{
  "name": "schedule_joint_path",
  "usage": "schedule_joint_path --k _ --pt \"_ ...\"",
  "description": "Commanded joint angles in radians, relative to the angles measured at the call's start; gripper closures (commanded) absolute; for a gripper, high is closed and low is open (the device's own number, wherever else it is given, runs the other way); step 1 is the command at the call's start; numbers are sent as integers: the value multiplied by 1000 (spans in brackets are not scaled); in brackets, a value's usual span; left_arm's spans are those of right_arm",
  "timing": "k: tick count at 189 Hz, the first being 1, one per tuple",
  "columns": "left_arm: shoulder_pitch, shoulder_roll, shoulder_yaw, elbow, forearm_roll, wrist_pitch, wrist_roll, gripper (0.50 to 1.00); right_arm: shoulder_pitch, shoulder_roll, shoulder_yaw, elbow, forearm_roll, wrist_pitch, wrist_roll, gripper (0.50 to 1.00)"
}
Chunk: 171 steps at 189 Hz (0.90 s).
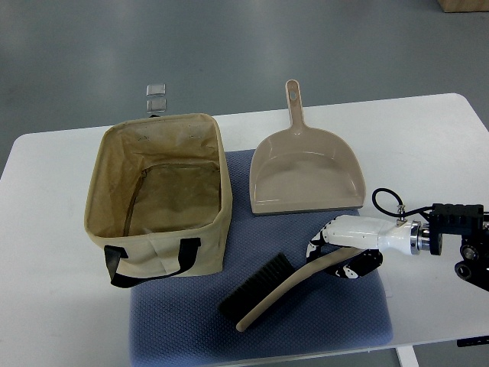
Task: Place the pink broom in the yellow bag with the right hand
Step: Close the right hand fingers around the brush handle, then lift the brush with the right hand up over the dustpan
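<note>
Nearest the robot's side, the broom (275,294) lies on the blue mat (336,325) that covers the front of the white worktop (46,290). It is more beige than pink here. Its long axis runs on a diagonal: the handle's free tip points toward the near edge at lower left, the curved handle climbs to the right, and the dark bristles (256,284) fan out to the left, toward the bag.

The right hand (344,248) comes in from the right edge and sits over the upper end of the handle, fingers curled around it in what looks like a closed grip, though the exact contact under the palm is hidden. No left hand shows.

The broom should handle as a light, stiff plastic piece with soft, yielding bristles; the smooth handle may slip or swing, since the hold is far out at one end. A grasp nearer the middle of the handle would likely balance better.

Further left stands the yellow bag (157,191), open-topped, soft-walled and empty, with black straps. Beyond the hand rests a matching dustpan (306,172), its handle pointing away.
</note>
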Motion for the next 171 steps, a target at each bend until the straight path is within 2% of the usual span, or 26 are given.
schedule_joint_path --k 1,46,111,150,171 --pt "0 0 0 0 0 0 0 500 2 -5 3 1 1 0 1 985" --pt "0 0 0 0 0 0 0 500 10 -22 24 1 18 -3 14 991" --pt "0 0 0 0 0 0 0 500 25 -108 103 1 118 -14 51 989" --pt "0 0 0 0 0 0 0 500 117 -198 110 -1 260 -5 51 985" --pt "0 0 0 0 0 0 0 500 204 -258 112 -20 354 29 49 985"
